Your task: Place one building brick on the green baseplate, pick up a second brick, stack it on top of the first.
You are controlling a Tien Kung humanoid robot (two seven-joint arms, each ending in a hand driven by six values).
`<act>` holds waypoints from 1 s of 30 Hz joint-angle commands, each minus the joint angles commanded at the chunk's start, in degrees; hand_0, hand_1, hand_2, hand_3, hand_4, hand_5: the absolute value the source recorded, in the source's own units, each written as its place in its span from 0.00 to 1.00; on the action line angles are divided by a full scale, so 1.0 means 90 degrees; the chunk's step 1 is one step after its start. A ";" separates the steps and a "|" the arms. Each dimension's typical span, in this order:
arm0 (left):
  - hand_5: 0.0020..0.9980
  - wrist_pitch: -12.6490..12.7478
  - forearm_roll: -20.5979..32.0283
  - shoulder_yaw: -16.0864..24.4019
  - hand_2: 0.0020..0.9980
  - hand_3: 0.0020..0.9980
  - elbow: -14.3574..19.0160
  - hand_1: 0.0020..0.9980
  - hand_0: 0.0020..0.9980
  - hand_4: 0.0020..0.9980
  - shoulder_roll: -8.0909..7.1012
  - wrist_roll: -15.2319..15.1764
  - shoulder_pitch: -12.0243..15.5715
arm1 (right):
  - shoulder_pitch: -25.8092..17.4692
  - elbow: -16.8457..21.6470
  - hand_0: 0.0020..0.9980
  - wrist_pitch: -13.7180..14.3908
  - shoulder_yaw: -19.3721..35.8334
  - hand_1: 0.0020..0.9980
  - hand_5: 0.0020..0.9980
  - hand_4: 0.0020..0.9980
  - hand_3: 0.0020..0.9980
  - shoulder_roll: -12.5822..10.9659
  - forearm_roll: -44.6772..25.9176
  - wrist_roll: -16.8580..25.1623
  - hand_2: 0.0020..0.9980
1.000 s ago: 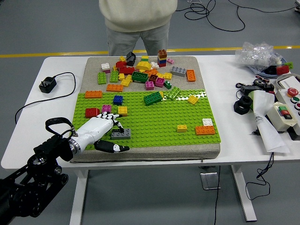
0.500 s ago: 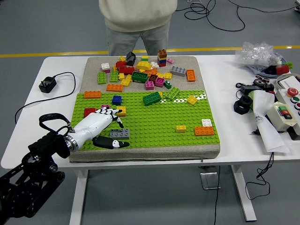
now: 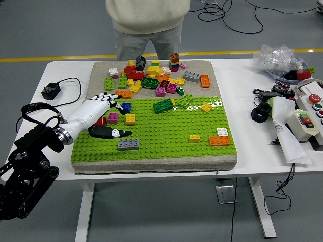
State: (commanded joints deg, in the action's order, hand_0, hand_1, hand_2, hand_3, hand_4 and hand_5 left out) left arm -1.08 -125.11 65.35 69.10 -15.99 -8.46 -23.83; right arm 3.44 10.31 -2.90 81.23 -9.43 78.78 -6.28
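Left hand (image 3: pixel 96 117), white-shelled with black fingertips and a black thumb, was held over the left edge of the green studded baseplate (image 3: pixel 161 136), its fingers loosely spread and the thumb stretched toward the plate's middle; nothing was grasped. Its fingertips were seen just beside a small blue brick (image 3: pixel 126 107), with a red brick (image 3: pixel 100 121) partly hidden under the palm and a pink brick (image 3: pixel 113 117) next to it. A grey rectangular brick (image 3: pixel 128 144) was found on the baseplate near its front edge, just in front of the thumb and apart from it, lying flat, studs up, its long axis running left to right along that edge. A yellow square brick (image 3: pixel 130 119) was set on the baseplate behind the grey one. A heap of mixed coloured bricks (image 3: pixel 156 78) was spread on the beige mat (image 3: pixel 202 64) beyond the baseplate's far edge. A person (image 3: pixel 146 25) was stood behind the mat.
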 joint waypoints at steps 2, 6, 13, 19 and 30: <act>0.42 -0.0022 -0.0100 0.0043 0.75 0.82 -0.0208 0.79 0.94 1.00 -0.0054 -0.0056 -0.0165 | -0.0001 0.0000 0.76 0.0002 -0.0008 0.69 0.68 0.95 0.70 -0.0001 -0.0001 -0.0003 0.74; 0.42 -0.0056 -0.0176 0.0078 0.75 0.82 -0.0566 0.79 0.94 1.00 -0.0087 -0.0120 -0.0409 | -0.0002 0.0000 0.76 0.0002 -0.0020 0.69 0.68 0.95 0.70 0.0004 0.0000 -0.0005 0.74; 0.34 -0.0246 -0.0370 0.0082 0.76 0.86 -0.1305 0.78 0.91 1.00 -0.0071 -0.0233 -0.0842 | 0.0014 0.0000 0.76 0.0012 -0.0053 0.69 0.69 0.95 0.70 0.0018 -0.0006 -0.0007 0.74; 0.29 -0.0148 -0.0414 -0.0060 0.77 0.88 -0.1887 0.79 0.91 1.00 -0.0035 -0.0359 -0.1096 | 0.0018 0.0000 0.76 0.0013 -0.0070 0.69 0.69 0.95 0.70 0.0016 -0.0020 -0.0020 0.74; 0.20 0.0192 -0.0383 -0.0344 0.75 0.86 -0.2968 0.77 0.87 1.00 0.0103 -0.0613 -0.1471 | 0.0043 0.0000 0.76 0.0018 -0.0102 0.69 0.69 0.95 0.70 0.0020 -0.0058 -0.0023 0.74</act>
State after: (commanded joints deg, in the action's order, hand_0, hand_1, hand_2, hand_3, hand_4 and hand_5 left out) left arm 0.65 -128.57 62.25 42.39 -15.06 -13.98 -37.07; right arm 3.82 10.31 -2.74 80.31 -9.25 78.26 -6.48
